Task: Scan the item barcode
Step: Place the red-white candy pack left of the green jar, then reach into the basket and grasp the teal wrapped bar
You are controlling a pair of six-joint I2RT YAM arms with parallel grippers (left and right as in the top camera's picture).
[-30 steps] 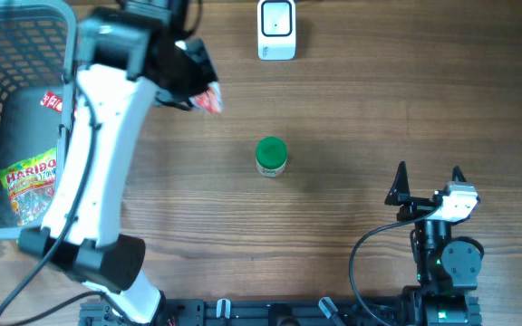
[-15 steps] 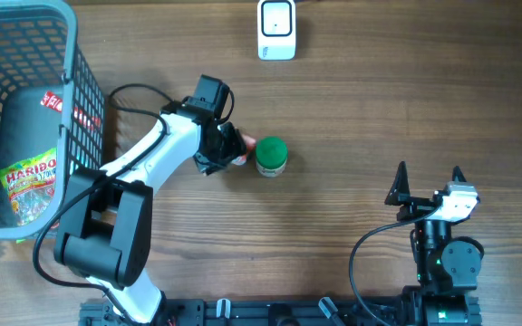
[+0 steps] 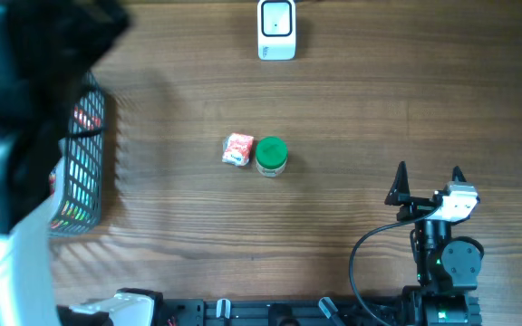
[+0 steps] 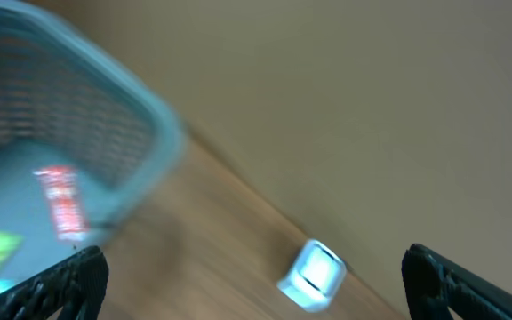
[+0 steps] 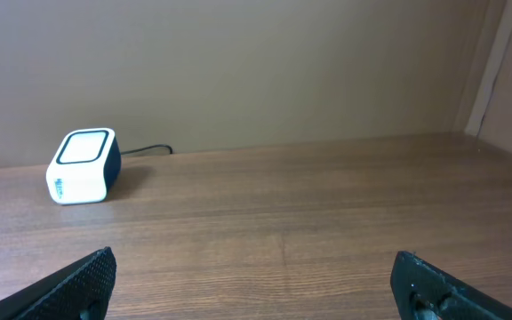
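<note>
Left arm (image 3: pixel 7 136) looms high at nine o'clock, blurred, its pincer (image 4: pixel 260 293) wide and empty. The packet (image 3: pixel 237 149) lies mid-table, just to the left of a jar (image 3: pixel 271 156). Right pincer (image 3: pixel 429 177) gapes wide at four o'clock.

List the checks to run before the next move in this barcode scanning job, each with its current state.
1. Left pincer open and empty: ok.
2. Right pincer open and empty, parked away from the items: ok.
3. Scanner standing unobstructed: ok.
4. Red-and-white packet lying free beside the green-lidded jar: ok; whether they touch: cannot tell.
5. Barcode visible on packet or jar: cannot tell.
6. Basket contents sharp enough in the left wrist view to choose a pick: not ok, blurred.
</note>
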